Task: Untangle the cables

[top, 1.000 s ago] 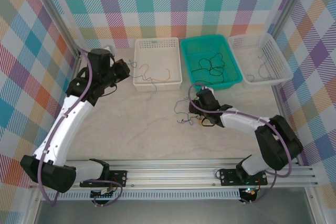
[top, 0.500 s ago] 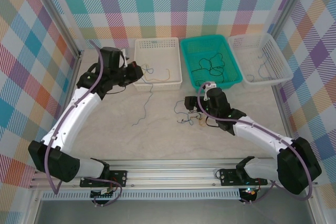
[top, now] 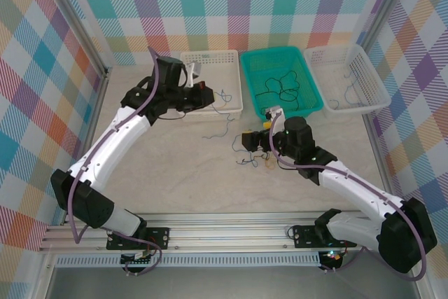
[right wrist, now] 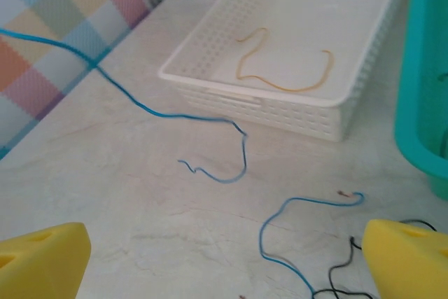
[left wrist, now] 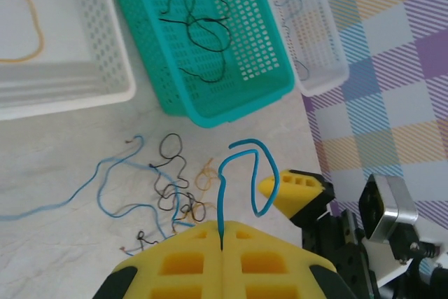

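Swung rightward since earlier, the left yellow-padded claw (left wrist: 222,239) is clamped on a thin, limp blue cable (left wrist: 222,194); the right claw (right wrist: 224,257) is held wide open, empty. The light, floppy tangle of black, blue and tan cables (top: 245,160), at the top view's centre, is best pinched at a loose end.

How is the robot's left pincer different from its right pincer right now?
The left pincer is shut tight, but the right pincer is wide open. The left pincer holds a blue cable; the right pincer holds nothing. The left pincer is up by the white basket, while the right pincer is beside the tangled cables on the table. Both have yellow fingers.
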